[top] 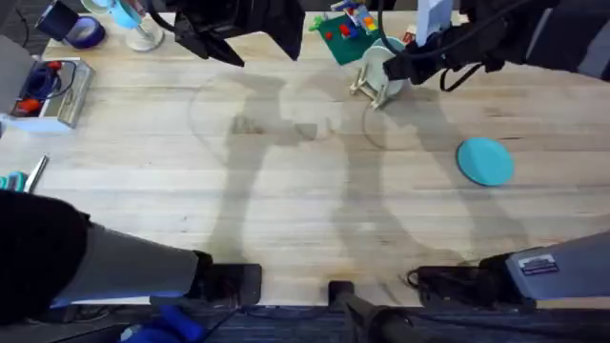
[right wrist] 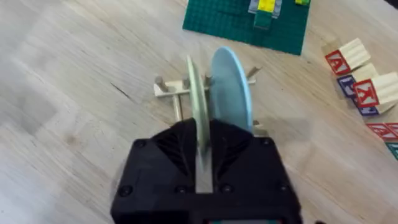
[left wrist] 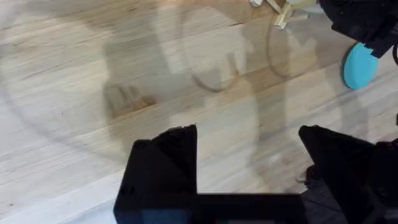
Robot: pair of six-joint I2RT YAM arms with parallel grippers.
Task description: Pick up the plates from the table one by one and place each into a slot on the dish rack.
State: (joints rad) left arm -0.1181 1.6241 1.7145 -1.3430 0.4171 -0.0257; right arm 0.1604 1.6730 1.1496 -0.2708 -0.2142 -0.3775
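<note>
Table [top: 286, 219] wide open, teal plate [top: 486, 160] lying flat out right, waiting. Rack [right wrist: 186, 87] up at the far edge, pale-blue plate [right wrist: 231, 84] already standing in it. Right gripper [right wrist: 202, 155] pinches the cream plate [right wrist: 196, 106] edge-on down between the pegs, probably lined up. Tilt it and it clips a peg, shoving the rack. Left gripper [left wrist: 249, 155] hangs spread wide, empty.

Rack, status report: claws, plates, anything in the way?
Right claw shut on cream plate, standing in rack beside pale blue plate. Left claw open, empty. Teal plate flat on table, unobstructed.
</note>
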